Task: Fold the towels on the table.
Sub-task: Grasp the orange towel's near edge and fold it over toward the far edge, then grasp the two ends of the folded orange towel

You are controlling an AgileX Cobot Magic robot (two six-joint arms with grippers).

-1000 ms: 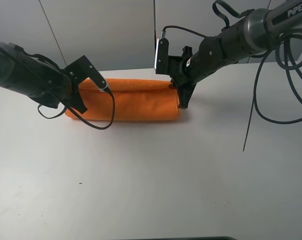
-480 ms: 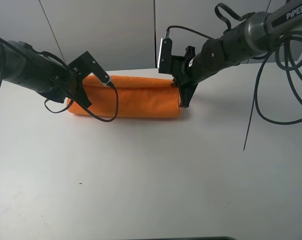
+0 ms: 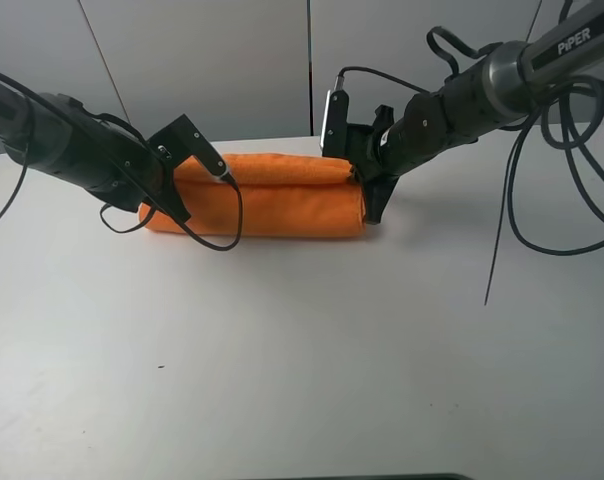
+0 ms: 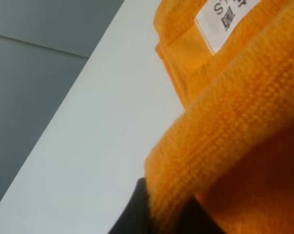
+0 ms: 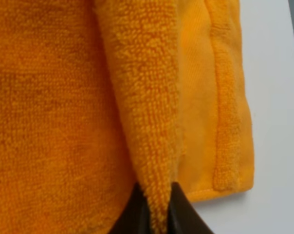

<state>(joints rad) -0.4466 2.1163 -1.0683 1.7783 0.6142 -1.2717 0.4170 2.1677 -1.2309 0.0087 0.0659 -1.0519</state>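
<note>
The orange towel (image 3: 272, 198) lies folded in a long band at the far side of the white table (image 3: 302, 350). My left gripper (image 3: 167, 200) is shut on the towel's left end; the left wrist view shows a fold of cloth (image 4: 220, 136) pinched between dark fingertips (image 4: 132, 214) and a white label (image 4: 225, 19) beyond. My right gripper (image 3: 367, 195) is shut on the towel's right end; the right wrist view shows an upper layer edge (image 5: 147, 122) pinched between its fingertips (image 5: 137, 214), with the lower layer's hem (image 5: 225, 122) beside it.
Grey wall panels (image 3: 232, 60) stand behind the table's far edge. Black cables (image 3: 542, 190) hang from the right arm over the table's right side. A cable loop (image 3: 212, 235) from the left wrist hangs in front of the towel.
Both grippers still hold the towel, and its folded band looks about the same as before. Both arms have shifted slightly right.
</note>
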